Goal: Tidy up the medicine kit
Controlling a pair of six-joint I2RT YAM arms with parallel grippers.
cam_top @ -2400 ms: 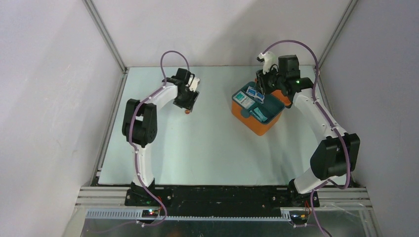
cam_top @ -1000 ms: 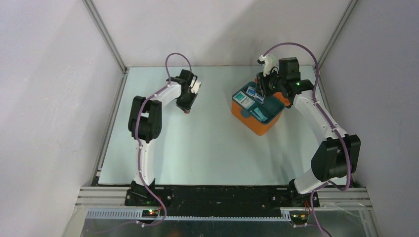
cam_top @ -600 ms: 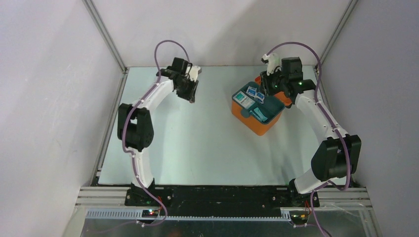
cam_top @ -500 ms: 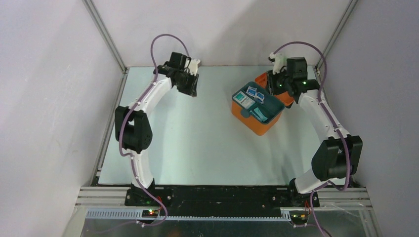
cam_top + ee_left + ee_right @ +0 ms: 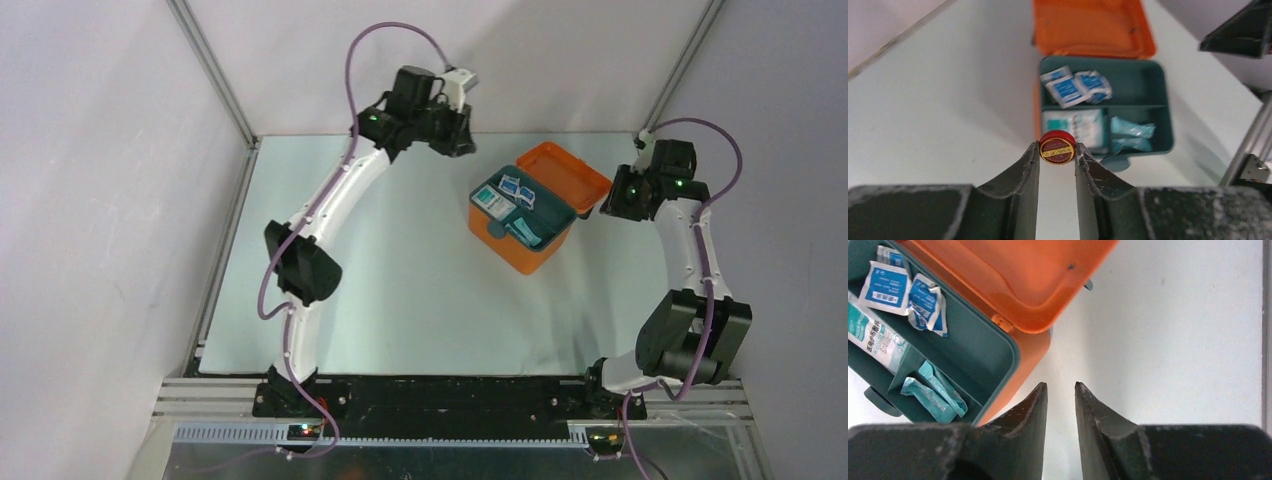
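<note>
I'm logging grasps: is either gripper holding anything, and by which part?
The left gripper pinches a small round red tin by opposite sides of its rim, at the fingertips. The right gripper holds nothing.

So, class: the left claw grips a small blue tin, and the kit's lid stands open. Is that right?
No: the tin is red with a yellow label, as the left wrist view shows. The left claw does grip it, and the lid of the kit stands open.
</note>
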